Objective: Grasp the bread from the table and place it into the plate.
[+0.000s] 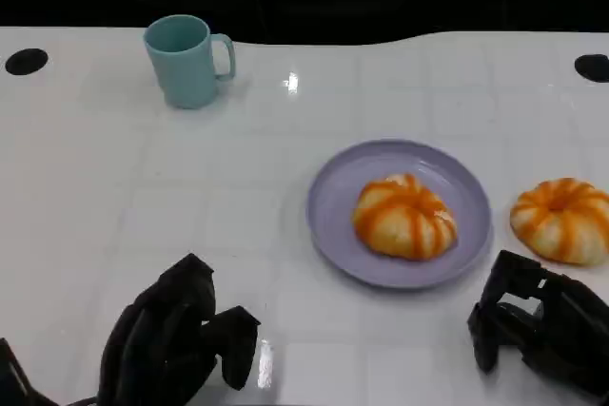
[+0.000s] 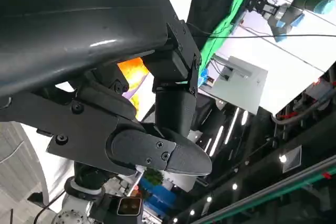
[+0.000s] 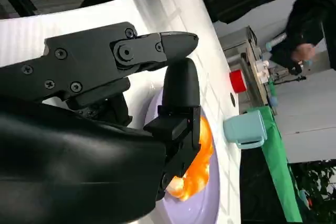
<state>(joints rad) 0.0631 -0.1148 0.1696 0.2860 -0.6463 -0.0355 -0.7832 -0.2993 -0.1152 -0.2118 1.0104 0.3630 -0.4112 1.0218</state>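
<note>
One bread point(image 1: 563, 220) sits on the table by its right edge, just beside the purple plate point(image 1: 333, 199). The right hand point(image 1: 538, 322) is nearer, empty, fingers nearly closed, bread just beyond it

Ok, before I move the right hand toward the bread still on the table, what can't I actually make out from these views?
- Right hand, head view: lower part cut off by the frame edge, so its finger pose is unclear.
- Orange-glazed bread on the white table: right side cut by the edge.
- Orange-glazed bread on the round lilac plate, right wrist view: mostly hidden behind the hand's fingers.
- Left hand: wrist cut off.
</note>
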